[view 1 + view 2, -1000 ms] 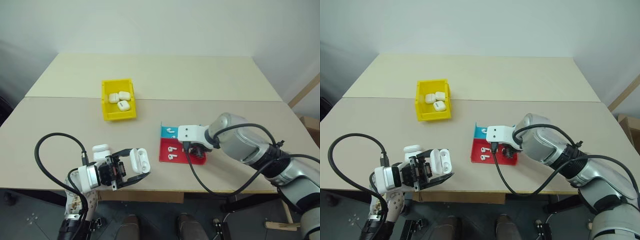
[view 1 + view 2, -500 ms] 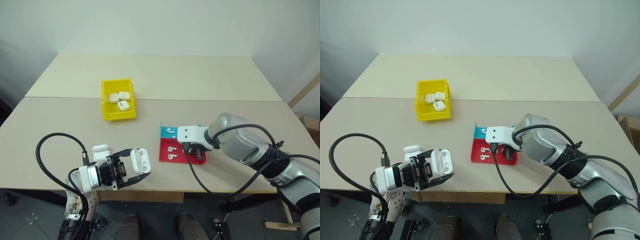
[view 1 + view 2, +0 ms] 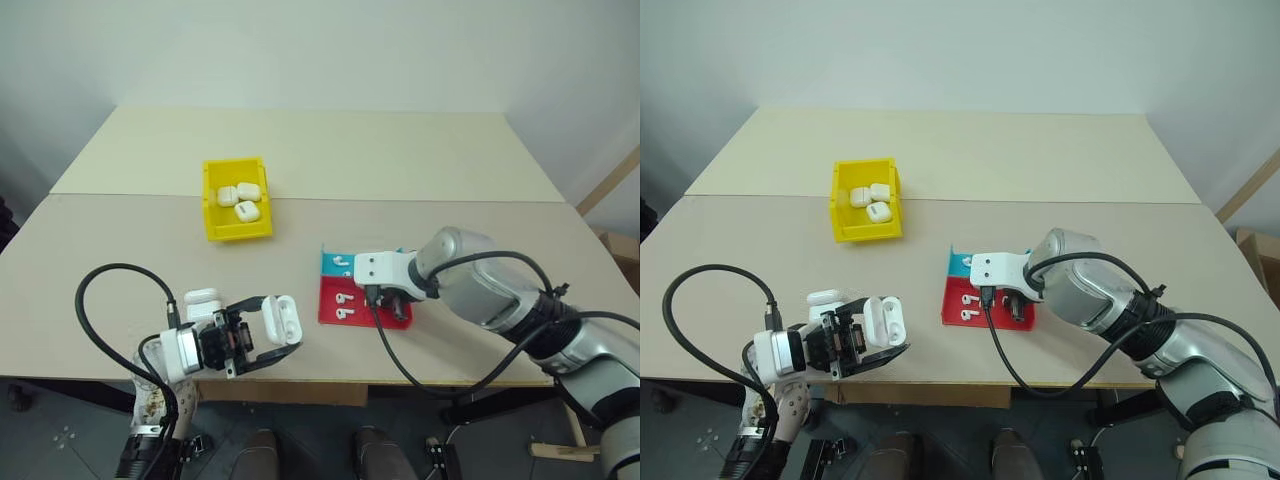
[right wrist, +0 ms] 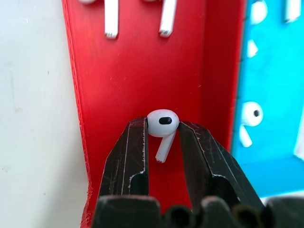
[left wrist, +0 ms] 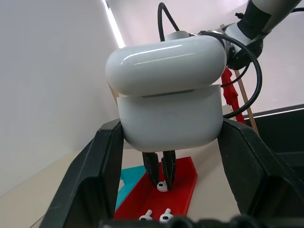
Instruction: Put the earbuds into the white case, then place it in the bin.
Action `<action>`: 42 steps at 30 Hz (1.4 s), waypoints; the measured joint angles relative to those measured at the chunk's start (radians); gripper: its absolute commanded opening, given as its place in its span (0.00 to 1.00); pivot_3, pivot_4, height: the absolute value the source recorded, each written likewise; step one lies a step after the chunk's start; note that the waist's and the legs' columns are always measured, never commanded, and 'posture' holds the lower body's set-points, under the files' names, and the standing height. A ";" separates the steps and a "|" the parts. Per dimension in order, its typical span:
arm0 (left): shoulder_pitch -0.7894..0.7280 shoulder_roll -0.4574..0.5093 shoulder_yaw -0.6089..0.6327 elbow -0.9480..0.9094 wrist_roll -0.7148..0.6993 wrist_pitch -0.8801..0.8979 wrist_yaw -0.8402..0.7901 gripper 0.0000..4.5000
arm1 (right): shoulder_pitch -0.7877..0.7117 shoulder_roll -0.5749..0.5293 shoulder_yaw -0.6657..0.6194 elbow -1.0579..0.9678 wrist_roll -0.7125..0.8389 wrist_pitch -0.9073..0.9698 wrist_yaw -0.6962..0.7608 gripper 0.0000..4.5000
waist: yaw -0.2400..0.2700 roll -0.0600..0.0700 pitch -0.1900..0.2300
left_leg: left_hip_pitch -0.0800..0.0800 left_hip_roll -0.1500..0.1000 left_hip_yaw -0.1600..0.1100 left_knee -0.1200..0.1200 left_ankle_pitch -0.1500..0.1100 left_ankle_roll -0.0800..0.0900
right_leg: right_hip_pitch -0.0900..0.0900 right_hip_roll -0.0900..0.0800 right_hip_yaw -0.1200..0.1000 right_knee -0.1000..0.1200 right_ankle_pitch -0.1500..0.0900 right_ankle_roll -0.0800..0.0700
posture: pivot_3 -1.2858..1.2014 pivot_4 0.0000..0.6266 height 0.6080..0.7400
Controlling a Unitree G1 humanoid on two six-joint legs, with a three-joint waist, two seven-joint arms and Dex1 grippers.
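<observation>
Right gripper [image 4: 161, 130] pinches one earbud [image 4: 162, 124] above the red tray [image 4: 137, 80].
Left gripper [image 5: 168, 137] clamps the white case [image 5: 168, 95], lid up; the bin [image 3: 236, 199] sits at eleven o'clock.

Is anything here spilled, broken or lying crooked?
Nothing stands out. The bin holds three closed cases, and loose earbuds lie in the red and blue tray. The left gripper holds an open case near the table edge; the right gripper pinches one earbud over the tray's red half.
</observation>
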 measured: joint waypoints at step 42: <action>-0.271 0.031 -0.056 -0.196 -0.113 0.569 0.153 0.60 | 0.374 0.340 -0.910 -0.229 0.814 -0.705 -0.171 0.20 | -0.004 0.000 0.000 | 0.002 0.000 -0.002 -0.002 0.000 0.000 | 0.003 0.001 -0.001 0.000 0.000 0.000 | 0.52 0.24 1.00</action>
